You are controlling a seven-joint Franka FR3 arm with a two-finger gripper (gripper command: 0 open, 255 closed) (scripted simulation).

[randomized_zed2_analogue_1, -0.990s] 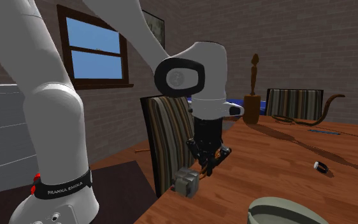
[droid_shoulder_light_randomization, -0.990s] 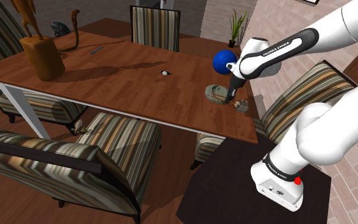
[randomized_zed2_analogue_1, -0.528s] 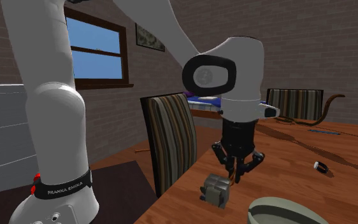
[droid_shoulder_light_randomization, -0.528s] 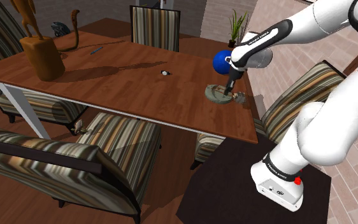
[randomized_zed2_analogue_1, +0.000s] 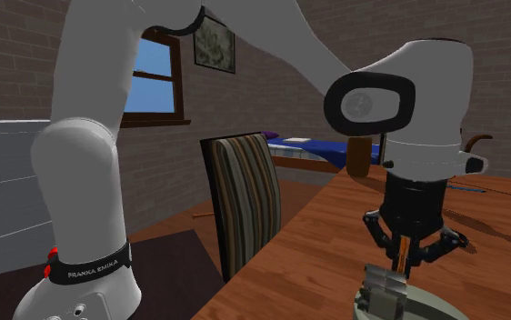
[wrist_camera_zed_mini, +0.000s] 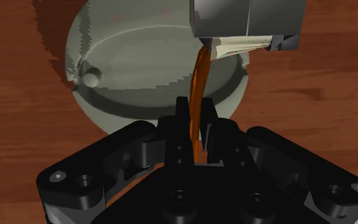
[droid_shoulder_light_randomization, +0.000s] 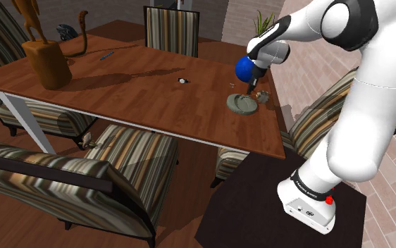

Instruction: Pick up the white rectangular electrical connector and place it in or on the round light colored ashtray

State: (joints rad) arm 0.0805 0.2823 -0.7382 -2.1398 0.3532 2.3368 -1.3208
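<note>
The connector [wrist_camera_zed_mini: 244, 19] is a grey-white block with an orange wire [wrist_camera_zed_mini: 200, 76] hanging from it. My gripper [wrist_camera_zed_mini: 199, 127] is shut on that wire, so the block dangles beyond the fingertips. It hangs over the far rim of the round grey-green ashtray [wrist_camera_zed_mini: 139, 70]. In the shoulder view the gripper [droid_shoulder_light_randomization: 251, 89] is just above the ashtray [droid_shoulder_light_randomization: 241, 105], with the connector [droid_shoulder_light_randomization: 263, 97] at its right side. In the second exterior view the connector [randomized_zed2_analogue_1: 385, 291] hangs under the gripper [randomized_zed2_analogue_1: 406, 262], by the ashtray's rim [randomized_zed2_analogue_1: 431, 307].
A blue ball [droid_shoulder_light_randomization: 243, 68] sits just behind the ashtray, close to the arm. On the brown table [droid_shoulder_light_randomization: 140, 88] there are a small black-and-white object [droid_shoulder_light_randomization: 182, 82], a pen [droid_shoulder_light_randomization: 106, 54] and a wooden figure [droid_shoulder_light_randomization: 47, 62]. Striped chairs [droid_shoulder_light_randomization: 126, 151] surround it.
The gripper has carried the connector from the table's edge to the ashtray. It now hangs at the ashtray's rim. The fingers stayed shut on the wire.
</note>
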